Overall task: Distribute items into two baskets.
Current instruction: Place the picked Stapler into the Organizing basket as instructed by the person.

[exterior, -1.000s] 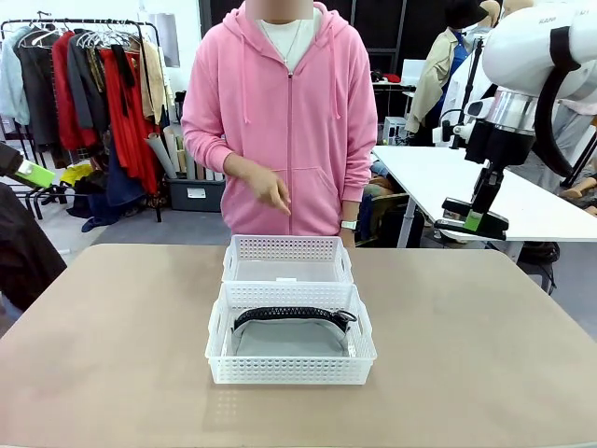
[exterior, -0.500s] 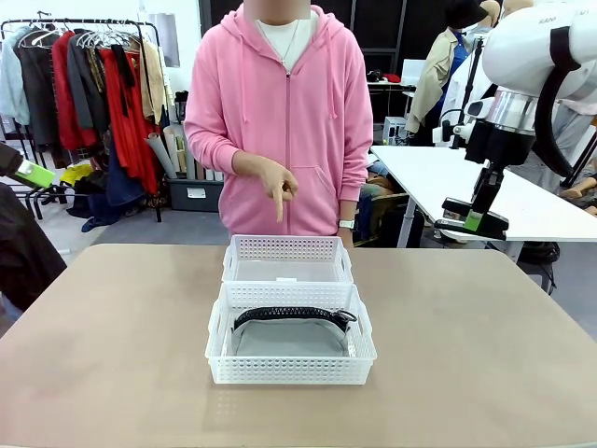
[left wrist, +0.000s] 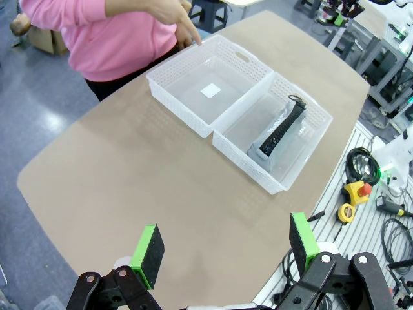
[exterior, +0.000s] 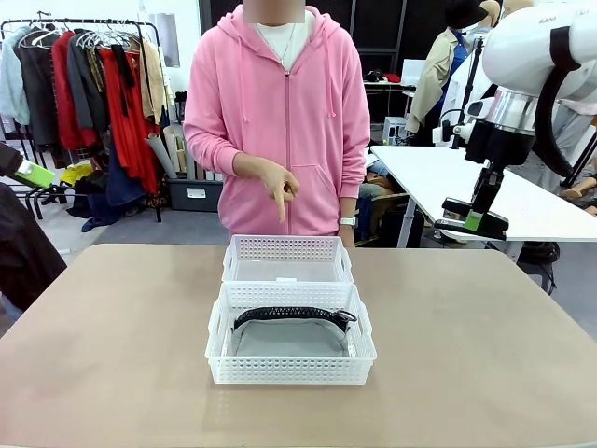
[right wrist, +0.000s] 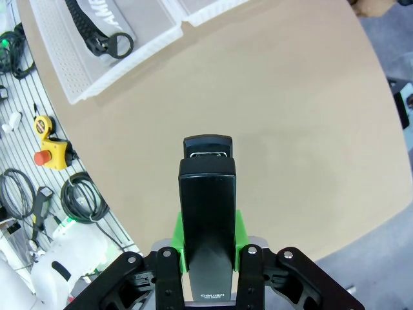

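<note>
The grey pouch point(exterior: 289, 340) with its black ridged strap point(exterior: 294, 315) lies in the near basket point(exterior: 291, 371). Behind it, touching, stands the labelled basket point(exterior: 287, 248), with nothing in it. My right gripper point(exterior: 476, 220) hangs high at the right, off the table, shut on the black stapler point(exterior: 469, 228). In the right wrist view the stapler point(right wrist: 206, 194) sticks out between the green pads point(right wrist: 179, 240). My left gripper point(left wrist: 226, 245) is open and holds nothing, high above the table's left side; its green pad point(exterior: 35, 174) shows at the left edge. A person's hand point(exterior: 278, 191) points down at the far basket point(left wrist: 210, 90).
The person in a pink hoodie point(exterior: 280, 112) stands at the far edge. A white table point(exterior: 448, 182) stands at the back right, a clothes rack point(exterior: 84, 93) at the back left. Cables, a tape measure point(right wrist: 44, 127) and a stop button point(right wrist: 48, 157) lie beside my table.
The person's hand has risen and turned its finger down toward the far basket. Both arms and the baskets have stayed still.
</note>
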{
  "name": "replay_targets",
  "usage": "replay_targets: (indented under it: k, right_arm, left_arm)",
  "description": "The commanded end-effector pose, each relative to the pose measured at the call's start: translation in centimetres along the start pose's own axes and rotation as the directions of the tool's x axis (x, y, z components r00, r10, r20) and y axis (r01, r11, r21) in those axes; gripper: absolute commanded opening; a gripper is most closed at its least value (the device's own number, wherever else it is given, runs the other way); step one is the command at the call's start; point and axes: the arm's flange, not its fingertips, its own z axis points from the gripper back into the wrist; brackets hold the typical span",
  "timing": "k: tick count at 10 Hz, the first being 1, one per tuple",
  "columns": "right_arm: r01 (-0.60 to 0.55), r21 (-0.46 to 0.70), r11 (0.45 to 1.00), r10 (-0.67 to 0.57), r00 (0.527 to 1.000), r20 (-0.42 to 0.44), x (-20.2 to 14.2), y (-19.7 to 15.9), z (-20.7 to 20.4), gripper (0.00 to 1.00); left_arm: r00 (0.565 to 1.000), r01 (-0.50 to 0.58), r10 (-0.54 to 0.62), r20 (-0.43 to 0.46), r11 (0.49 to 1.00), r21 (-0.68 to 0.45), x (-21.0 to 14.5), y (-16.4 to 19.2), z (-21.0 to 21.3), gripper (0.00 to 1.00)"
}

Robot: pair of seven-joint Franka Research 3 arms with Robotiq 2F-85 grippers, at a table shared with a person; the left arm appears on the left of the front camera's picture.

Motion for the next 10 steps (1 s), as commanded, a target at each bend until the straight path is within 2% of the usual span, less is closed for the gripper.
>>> replay_targets:
  k: [1, 4, 10]
  right_arm:
    - [-0.053, 0.004, 0.999, 0.053, 0.999, 0.008, 1.4, -0.9, 0.1, 0.00]
    - [-0.175, -0.007, 0.985, 0.175, 0.982, 0.072, 4.9, -1.3, -0.2, 0.00]
    - [-0.368, 0.028, 0.929, 0.365, 0.927, 0.082, 13.7, 0.9, -3.1, 0.00]
  left_arm:
    - [1.000, 0.000, 0.000, 0.013, 1.000, -0.011, 0.0, 0.0, 0.0, 1.00]
    - [1.000, 0.000, 0.000, 0.013, 1.000, -0.011, 0.0, 0.0, 0.0, 1.00]
    - [1.000, 0.000, 0.000, 0.013, 1.000, -0.011, 0.0, 0.0, 0.0, 1.00]
